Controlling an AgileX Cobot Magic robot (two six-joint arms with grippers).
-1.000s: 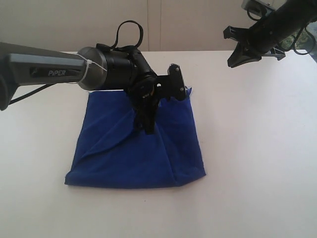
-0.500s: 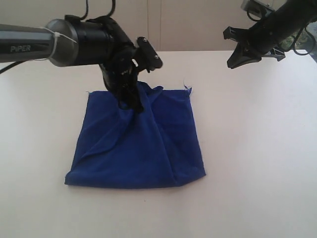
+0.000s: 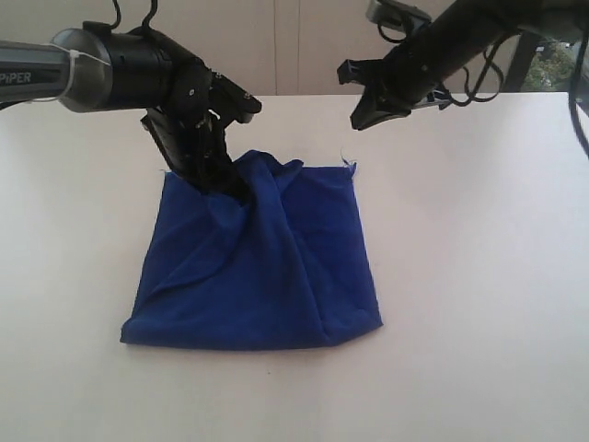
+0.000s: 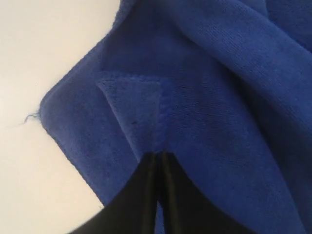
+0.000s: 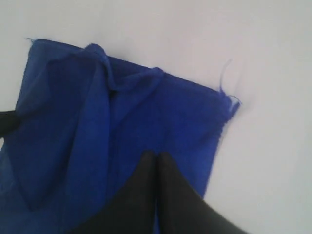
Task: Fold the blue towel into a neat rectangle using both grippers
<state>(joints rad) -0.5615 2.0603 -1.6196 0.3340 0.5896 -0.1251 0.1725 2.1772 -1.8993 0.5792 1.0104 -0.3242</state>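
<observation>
towel (image 3: 262, 276) pinched at its rear edge by left claw (image 3: 228, 187) (right claw (image 3: 360, 118) closed, raised apart).

The blue towel (image 3: 258, 276) is matt terry cloth with a fine nap. The table (image 3: 460, 295) is smooth, matt white.

- A white table (image 3: 479, 276) took up most of what I could see. Its top was plain and matte, a little brighter toward the far edge.
- A tiny dark speck (image 3: 269, 373) sat on the table near the front.
- Behind the table stood a cream wall (image 3: 313, 46), with two thin upright seams close together.
- At the far right, a blurred patch of green (image 3: 560, 69) showed beside a dark upright bar (image 3: 517, 64). I could not tell what either was.
</observation>
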